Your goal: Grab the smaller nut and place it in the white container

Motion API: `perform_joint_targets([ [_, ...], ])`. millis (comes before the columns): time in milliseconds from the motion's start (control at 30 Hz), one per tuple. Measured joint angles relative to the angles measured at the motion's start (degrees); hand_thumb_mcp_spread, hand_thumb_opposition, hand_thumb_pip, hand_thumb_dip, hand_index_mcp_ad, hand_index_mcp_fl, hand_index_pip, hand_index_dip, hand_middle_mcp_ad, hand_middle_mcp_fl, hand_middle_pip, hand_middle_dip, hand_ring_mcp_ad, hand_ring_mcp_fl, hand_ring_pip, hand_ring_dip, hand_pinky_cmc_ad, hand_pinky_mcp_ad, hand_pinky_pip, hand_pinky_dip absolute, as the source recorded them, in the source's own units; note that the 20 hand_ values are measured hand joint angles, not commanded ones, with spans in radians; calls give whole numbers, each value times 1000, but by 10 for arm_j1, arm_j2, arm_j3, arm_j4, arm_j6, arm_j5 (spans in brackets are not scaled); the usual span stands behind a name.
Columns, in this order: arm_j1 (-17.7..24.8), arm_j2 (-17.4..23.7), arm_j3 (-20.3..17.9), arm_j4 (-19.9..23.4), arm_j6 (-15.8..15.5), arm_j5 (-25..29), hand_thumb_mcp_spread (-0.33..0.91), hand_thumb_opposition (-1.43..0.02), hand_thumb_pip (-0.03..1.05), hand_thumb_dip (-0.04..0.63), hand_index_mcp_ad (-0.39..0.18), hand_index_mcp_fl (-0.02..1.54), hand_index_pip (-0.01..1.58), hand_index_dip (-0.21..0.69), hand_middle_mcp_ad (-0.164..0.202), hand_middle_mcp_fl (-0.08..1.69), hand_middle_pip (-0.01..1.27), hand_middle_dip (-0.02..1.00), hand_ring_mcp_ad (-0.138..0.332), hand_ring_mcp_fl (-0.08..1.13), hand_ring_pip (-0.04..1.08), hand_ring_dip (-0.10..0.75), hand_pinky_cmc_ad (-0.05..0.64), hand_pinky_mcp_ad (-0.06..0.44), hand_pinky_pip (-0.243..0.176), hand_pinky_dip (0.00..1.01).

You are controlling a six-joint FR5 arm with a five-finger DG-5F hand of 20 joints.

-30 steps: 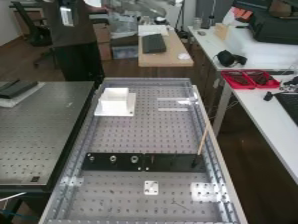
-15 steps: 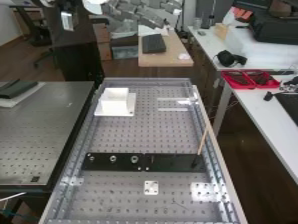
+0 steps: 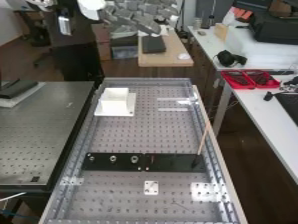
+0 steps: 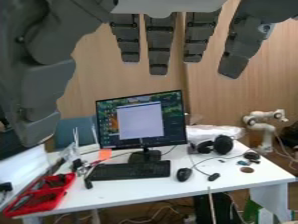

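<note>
Perforated bench (image 3: pixel 159 135): runs away between a dark side table (image 3: pixel 40 135) and a white desk (image 3: pixel 263 112).
White desk: carries a red tray (image 3: pixel 247 80) and black headphones (image 3: pixel 230 58); in the wrist view, also a lit monitor (image 4: pixel 141 120), a keyboard (image 4: pixel 130 171) and a mouse (image 4: pixel 183 174).
Black strip (image 3: pixel 174 162): lies across the bench, on its nearer half.
Nuts (image 3: pixel 113 159): sit in a row on the left part of the black strip, apart from one another, beside a smaller round piece (image 3: pixel 92 158) further left. Hard to tell which is the smaller nut; either way, still on the strip, well apart from the container.
White container (image 3: pixel 114 105): stands upright on a white base (image 3: pixel 130 111) toward the far left of the bench.
Thin stick (image 3: pixel 203 140): rises at a tilt from the strip's right end.
White square plate (image 3: pixel 151 188): lies flat on the near side of the strip.
Hand (image 3: pixel 136 17): hangs at the high view's top, beyond the bench's far end; open and empty, with fingers (image 4: pixel 159 47) straight and spread.
Change: reaches lower into the high view than in the first frame, as hand; rests just as before, as nuts, container and stick.
</note>
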Motion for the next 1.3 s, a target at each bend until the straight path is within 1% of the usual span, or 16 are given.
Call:
perform_joint_targets([
  [167, 0, 6, -10, 5, -6, 2, 255, -707, 539, 80, -33, 54, 77, 274, 63, 126, 117, 237, 152, -2, 91, 129, 386, 312, -58, 274],
  [533, -3, 12, -40, 19, -9, 18, 255, -707, 548, 84, -33, 54, 77, 274, 63, 127, 117, 237, 152, -2, 91, 129, 386, 314, -58, 274],
  [1000, -3, 15, -95, 59, -21, 43, 255, -707, 562, 80, -33, 54, 77, 274, 63, 127, 117, 237, 152, -2, 91, 129, 386, 314, -61, 274],
  [1133, -6, 15, -109, 66, -22, 40, 255, -709, 562, 84, -33, 56, 86, 274, 63, 126, 117, 237, 150, -2, 91, 129, 386, 314, -61, 274],
  [1200, -11, 15, -118, 72, -25, 32, 255, -709, 562, 96, -37, 56, 86, 274, 59, 127, 117, 237, 150, -2, 87, 129, 386, 314, -61, 274],
  [1300, -23, 16, -128, 79, -26, 17, 255, -709, 571, 93, -35, 56, 86, 276, 63, 126, 117, 237, 152, -2, 87, 129, 386, 312, -58, 274],
])
